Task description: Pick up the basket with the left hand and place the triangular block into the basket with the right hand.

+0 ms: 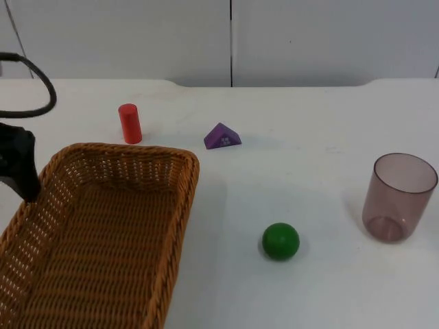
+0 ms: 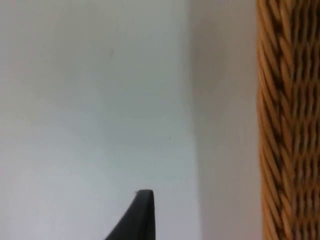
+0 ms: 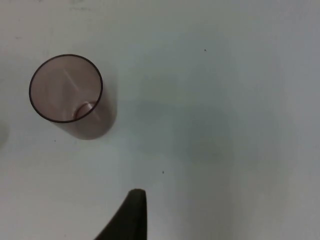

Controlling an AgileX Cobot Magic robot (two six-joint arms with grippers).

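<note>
A brown wicker basket (image 1: 103, 226) stands on the white table at the front left, and its woven wall (image 2: 285, 125) rises close by in the left wrist view. My left gripper (image 1: 25, 179) is at the basket's left rim, near its far corner; I cannot tell whether it grips the rim. The purple triangular block (image 1: 222, 136) lies on the table beyond the basket's far right corner, with nothing touching it. My right gripper (image 3: 132, 215) hovers over bare table beside the tinted cup (image 3: 67, 92).
A red cylinder (image 1: 129, 123) stands upright behind the basket. A green ball (image 1: 280, 240) rests right of the basket at the front. The see-through brownish cup (image 1: 401, 197) stands upright at the far right. The grey partition wall closes the back.
</note>
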